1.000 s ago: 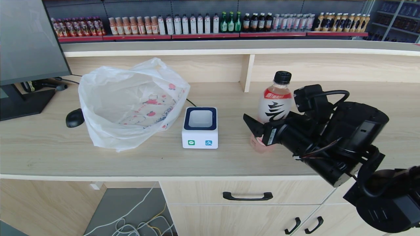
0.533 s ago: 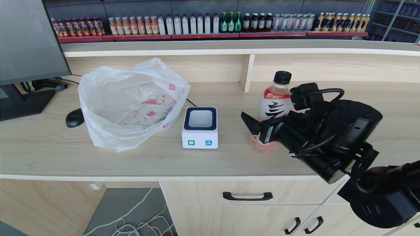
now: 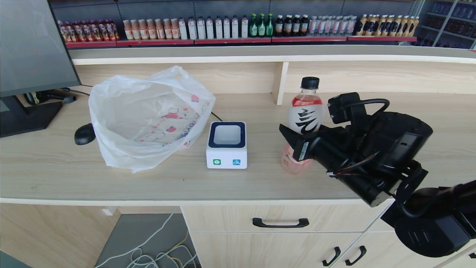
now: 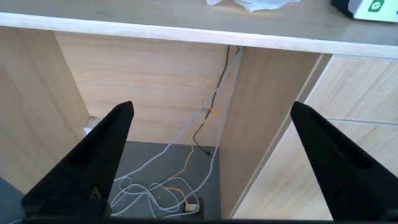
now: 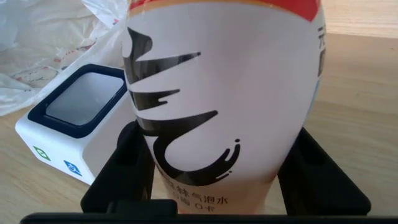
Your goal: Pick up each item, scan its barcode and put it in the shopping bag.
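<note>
A drink bottle (image 3: 305, 118) with a black cap, white label and pink liquid stands nearly upright right of the white scanner (image 3: 227, 146). My right gripper (image 3: 299, 144) is shut on the bottle's lower half, and its far finger is hidden behind it. In the right wrist view the bottle (image 5: 217, 93) sits between the black fingers (image 5: 124, 168), with the scanner (image 5: 74, 127) and bag (image 5: 37, 43) beyond. The white shopping bag (image 3: 148, 111) stands open left of the scanner. My left gripper (image 4: 211, 162) hangs open below the counter edge, holding nothing.
A monitor (image 3: 33, 44) and a black mouse (image 3: 84, 134) sit at the counter's far left. A wooden divider (image 3: 280, 80) rises from the back ledge behind the bottle. Drawers (image 3: 280, 222) lie under the counter's front edge. Loose cables (image 4: 186, 180) lie beneath the counter.
The right gripper has shifted a little left and away with the bottle; the bottle's cap now sits higher and further left. The bag and scanner have stayed put.
</note>
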